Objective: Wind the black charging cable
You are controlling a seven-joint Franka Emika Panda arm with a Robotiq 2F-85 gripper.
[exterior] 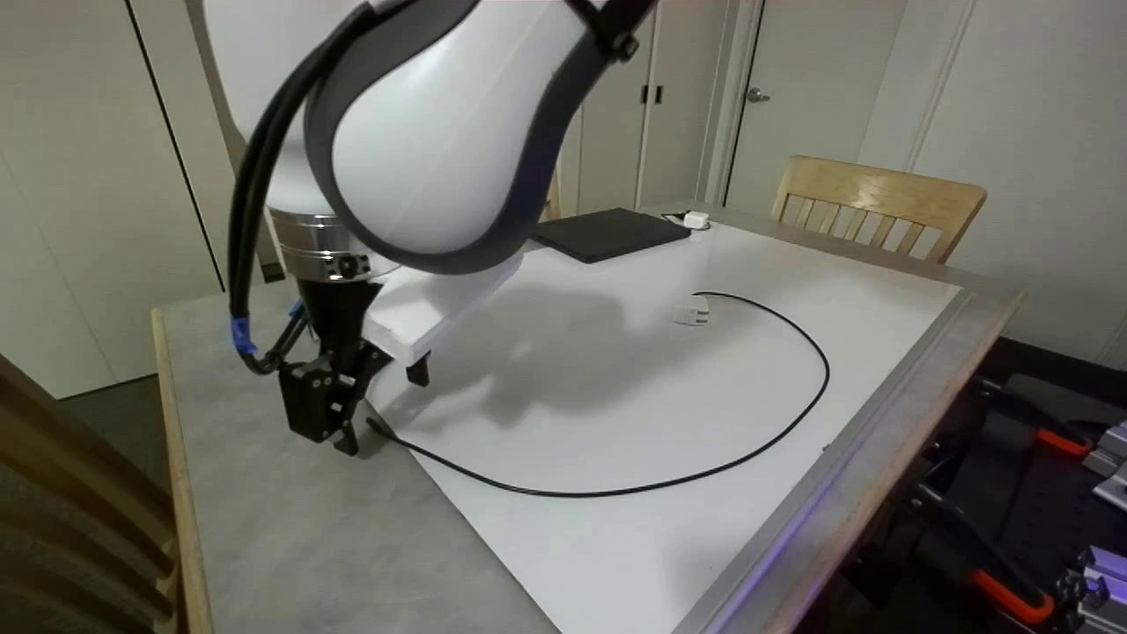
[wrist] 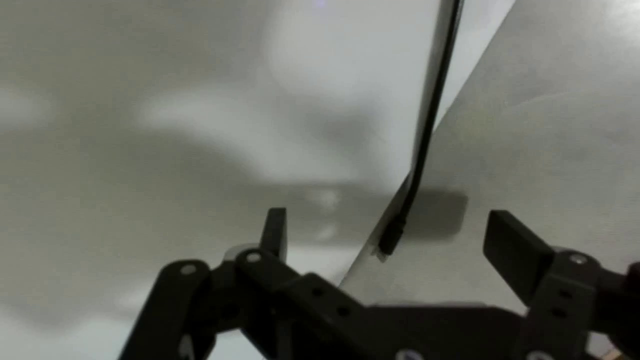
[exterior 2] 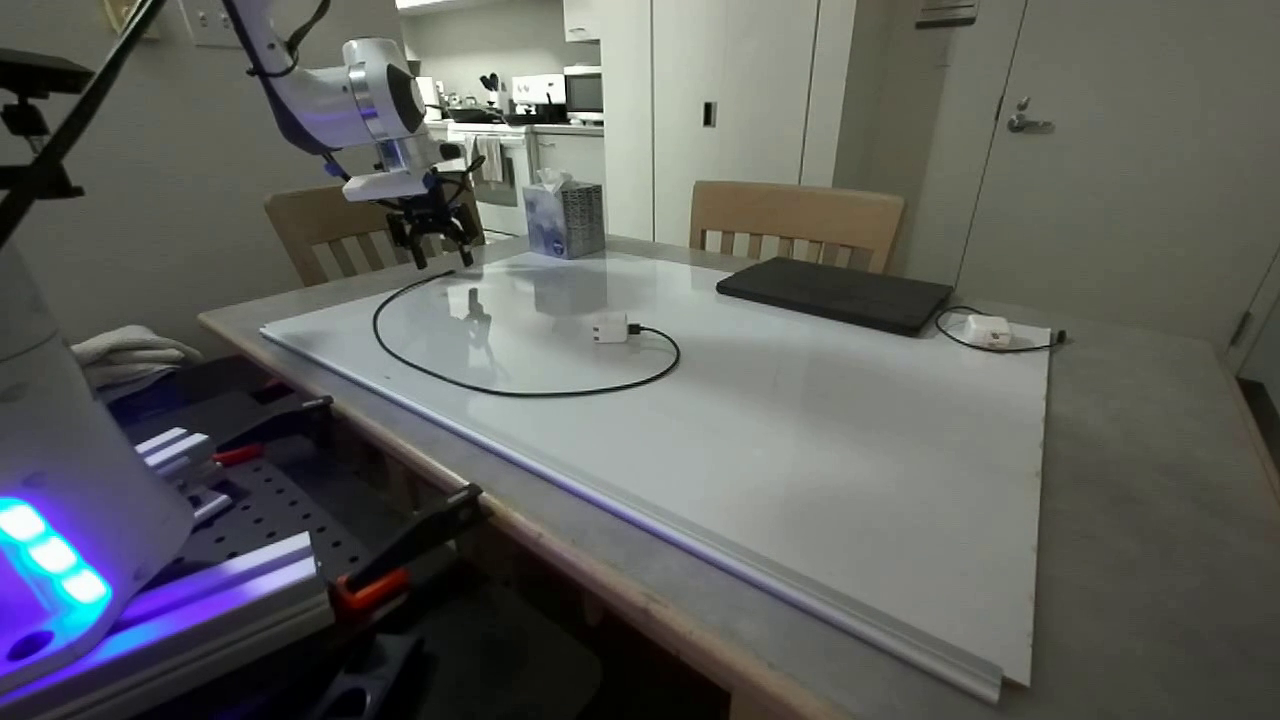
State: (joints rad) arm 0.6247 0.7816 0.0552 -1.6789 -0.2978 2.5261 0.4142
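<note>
The black charging cable lies in a wide open curve on the white board, and shows so in both exterior views. Its white plug sits on the board at one end. The cable's free end, a small black connector, reaches just past the board's edge. My gripper is open and empty, low over that end in both exterior views. In the wrist view the cable runs down so that its connector appears between the spread fingers, touching neither.
A flat black pad lies at the board's edge, also in an exterior view. Near it is another white charger with a short black cord. A tissue box stands near the gripper. Wooden chairs surround the table.
</note>
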